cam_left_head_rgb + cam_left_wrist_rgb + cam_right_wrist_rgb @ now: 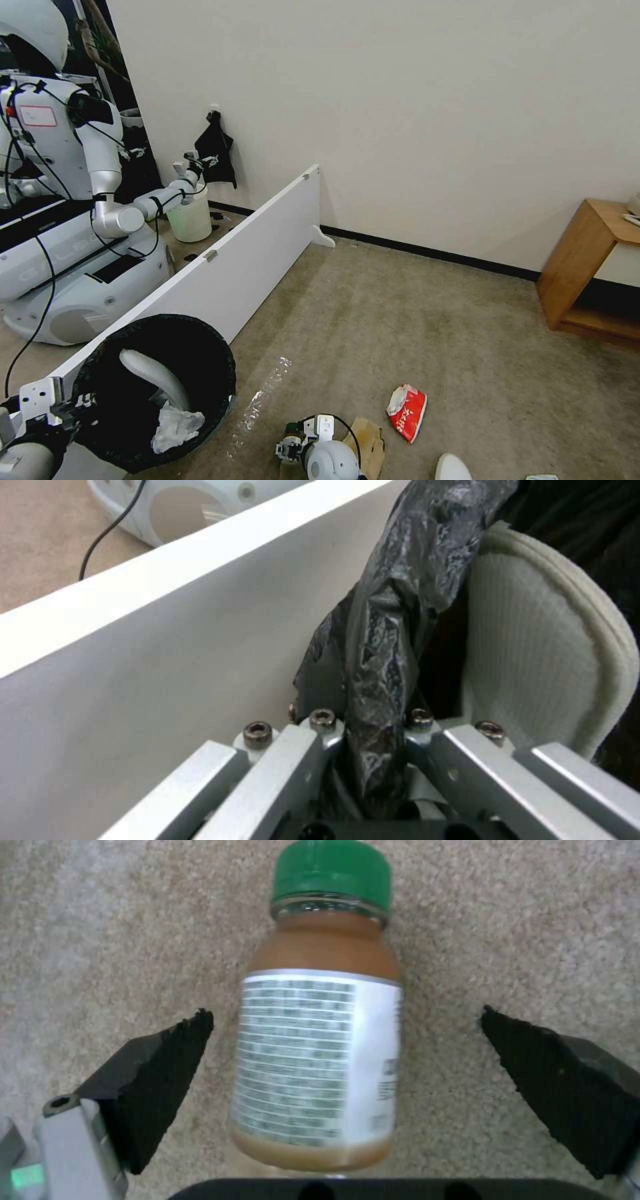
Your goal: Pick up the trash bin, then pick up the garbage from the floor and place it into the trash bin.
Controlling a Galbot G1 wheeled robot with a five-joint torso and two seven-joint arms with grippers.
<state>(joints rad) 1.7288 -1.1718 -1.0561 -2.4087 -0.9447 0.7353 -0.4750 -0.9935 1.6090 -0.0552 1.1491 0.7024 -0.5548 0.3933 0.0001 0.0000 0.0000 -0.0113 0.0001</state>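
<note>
The trash bin, lined with a black bag, stands at my lower left with a white slipper and a tissue inside. My left gripper is shut on the bin's bag-covered rim, beside the slipper. My right gripper is open low over the carpet. A small bottle with a green cap and brown liquid lies between its black fingers. In the head view this gripper sits at the bottom centre. On the floor lie a brown paper bag, a red snack packet and another white slipper.
A low white partition board runs along the bin's left side, with another robot and a pale bucket behind it. A wooden shelf stands at the right wall. A clear plastic strip lies on the carpet near the bin.
</note>
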